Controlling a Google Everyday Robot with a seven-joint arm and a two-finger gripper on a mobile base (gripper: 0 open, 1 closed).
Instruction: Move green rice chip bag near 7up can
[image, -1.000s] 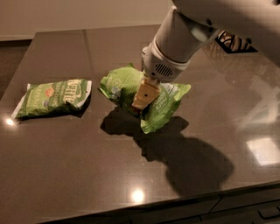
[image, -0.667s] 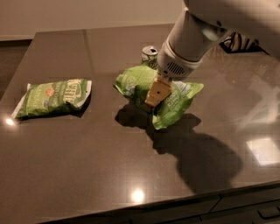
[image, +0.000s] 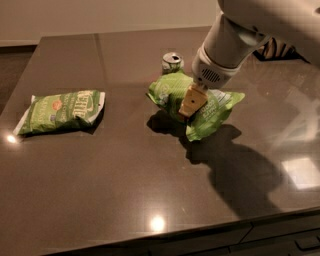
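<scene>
The green rice chip bag (image: 210, 107) is a crinkled lime-green bag at the middle of the dark table, held a little above the surface with its shadow under it. My gripper (image: 192, 106) comes down from the upper right and is shut on the bag's middle, its tan fingers (image: 191, 100) pinching the foil. The 7up can (image: 171, 61) stands upright just behind the bag's left end, its silver top showing and its lower part hidden by the bag.
A smaller, darker green bag with white lettering (image: 62, 111) lies flat at the left of the table. The table's front edge (image: 165, 239) runs along the bottom. A striped object (image: 275, 49) lies at the far right behind my arm.
My gripper has carried the green rice chip bag to the right and toward the back. The 7up can, hidden behind the arm at first, now shows just behind the bag.
</scene>
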